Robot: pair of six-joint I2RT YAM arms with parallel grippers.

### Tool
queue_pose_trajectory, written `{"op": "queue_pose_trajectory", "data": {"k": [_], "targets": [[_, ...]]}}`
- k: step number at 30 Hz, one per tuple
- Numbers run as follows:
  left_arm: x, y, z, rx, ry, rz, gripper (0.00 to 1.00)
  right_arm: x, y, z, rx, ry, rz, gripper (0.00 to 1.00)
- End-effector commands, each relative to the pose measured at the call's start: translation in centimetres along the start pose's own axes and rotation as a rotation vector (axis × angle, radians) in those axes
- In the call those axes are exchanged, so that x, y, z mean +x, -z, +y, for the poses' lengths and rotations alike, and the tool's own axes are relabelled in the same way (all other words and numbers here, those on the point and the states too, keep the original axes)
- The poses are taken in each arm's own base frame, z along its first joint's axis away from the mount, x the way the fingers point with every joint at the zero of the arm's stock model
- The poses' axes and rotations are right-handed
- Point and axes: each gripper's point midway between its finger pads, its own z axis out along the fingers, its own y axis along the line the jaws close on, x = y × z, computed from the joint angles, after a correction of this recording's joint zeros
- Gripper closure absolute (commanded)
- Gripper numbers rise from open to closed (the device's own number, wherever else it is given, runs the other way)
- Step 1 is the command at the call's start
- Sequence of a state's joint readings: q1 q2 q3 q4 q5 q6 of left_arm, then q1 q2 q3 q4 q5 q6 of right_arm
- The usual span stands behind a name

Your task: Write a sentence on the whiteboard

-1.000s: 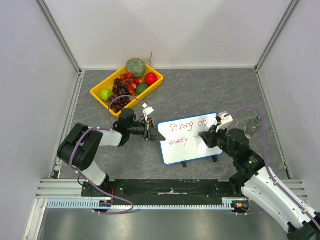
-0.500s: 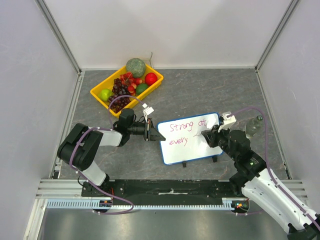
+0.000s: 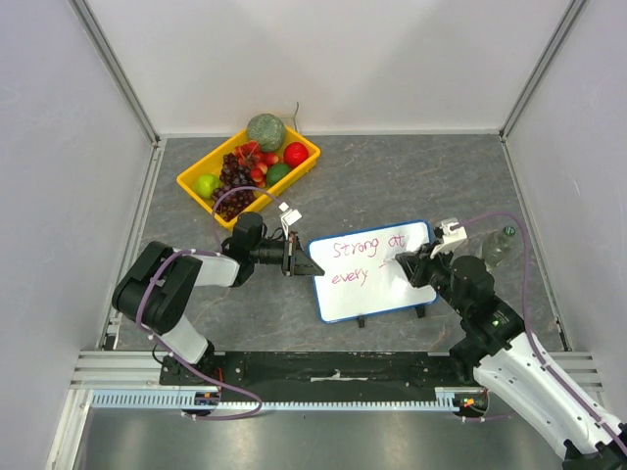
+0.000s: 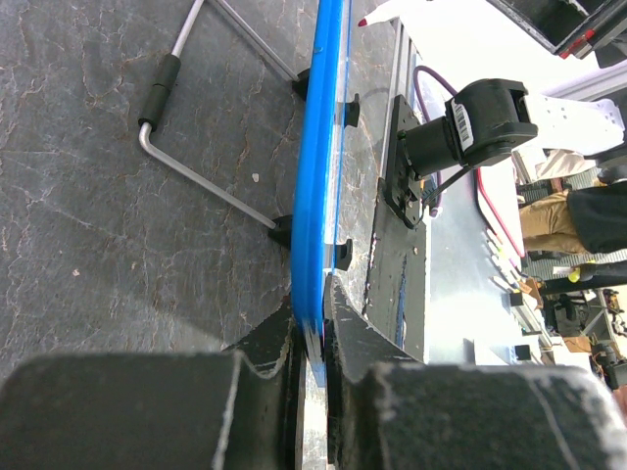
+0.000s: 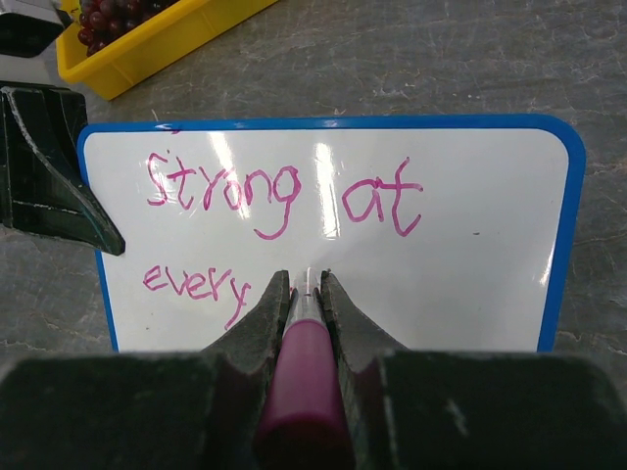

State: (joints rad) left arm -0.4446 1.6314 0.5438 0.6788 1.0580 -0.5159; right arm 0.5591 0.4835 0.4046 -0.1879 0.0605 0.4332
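Gripping a pink marker (image 5: pixel 299 372) by its barrel, the right gripper (image 5: pixel 299 284) has both jaws clamped on it. The tip points at the whiteboard (image 5: pixel 490 294), just right of the word "every". Contact between tip and surface cannot be confirmed.

The left gripper (image 4: pixel 309 311) is closed on the board's thin blue rim at its left edge, one jaw on each face.

The sentence (image 5: pixel 284 196) occupies the board's upper left: "Strong at" on the top line and "every" beneath it. The area right of "every" is bare, so the writing is judged incomplete.

The board sits on the grey table (image 3: pixel 392 186) between the two arms, with a wire stand (image 4: pixel 186 157) behind it. A yellow fruit tray (image 3: pixel 193 186) lies well apart, beyond the board's far left corner.

Handling assessment:
- **Board:** it appears light and stiff, with a glossy, slippery face. Resting on small feet and the stand, it would likely slide or tip under pen pressure unless braced.
- **Hold point:** the rim is the proper place to grip, clear of the wet ink, which would smear.
- **Marker:** light pressure is advised.
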Motion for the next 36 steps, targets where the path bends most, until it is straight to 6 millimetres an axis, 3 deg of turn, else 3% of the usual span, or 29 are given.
{"op": "queue_pose_trajectory", "data": {"k": [1, 6, 28, 32, 36], "targets": [[0.8, 0.0, 1.5, -0.048, -0.028, 0.008, 0.98, -3.0, -0.3, 1.3, -0.037, -0.024, -0.083, 1.0], [0.8, 0.0, 1.5, -0.049, -0.028, 0.01, 0.98, -2.1, -0.9, 0.9, -0.022, -0.024, -0.055, 1.0], [0.8, 0.1, 1.5, -0.05, -0.026, 0.009, 0.98, 2.4, -0.1, -0.3, 0.008, -0.021, 0.078, 1.0], [0.9, 0.0, 1.5, -0.049, -0.027, 0.01, 0.98, 2.6, 0.0, -0.3, 0.004, -0.029, 0.085, 1.0], [0.8, 0.0, 1.5, -0.049, -0.026, 0.01, 0.98, 1.3, 0.3, 0.0, -0.003, -0.034, 0.045, 1.0]]}}
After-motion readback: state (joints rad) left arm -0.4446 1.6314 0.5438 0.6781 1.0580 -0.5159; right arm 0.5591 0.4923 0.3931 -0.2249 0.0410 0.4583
